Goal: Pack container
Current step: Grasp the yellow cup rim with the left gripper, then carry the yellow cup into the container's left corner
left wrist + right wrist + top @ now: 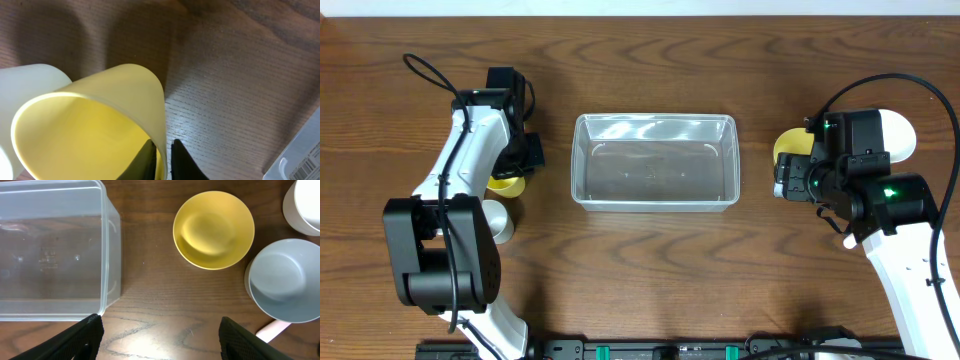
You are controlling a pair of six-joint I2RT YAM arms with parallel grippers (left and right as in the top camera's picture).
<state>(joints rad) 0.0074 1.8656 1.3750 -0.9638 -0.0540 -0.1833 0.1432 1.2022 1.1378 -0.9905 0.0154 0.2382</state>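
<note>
left gripper (162,148) pinched yellow cup (115,95) at rim | cup judged light, stiff, slick | right gripper (160,322) gaped empty | container (653,204) judged light, slidable

A yellow cup (100,115) fills most of the view, tipped so its open mouth faces the lens. The left gripper (162,157) has its two dark fingers pinching the cup's wall at the lower right of the rim, one inside and one outside. A white cup (30,80) sits just left of the yellow one. To its right lies bare wooden table (240,75). Farther right, low at the edge, is a corner of the clear container (297,155) with a barcode sticker.
</note>
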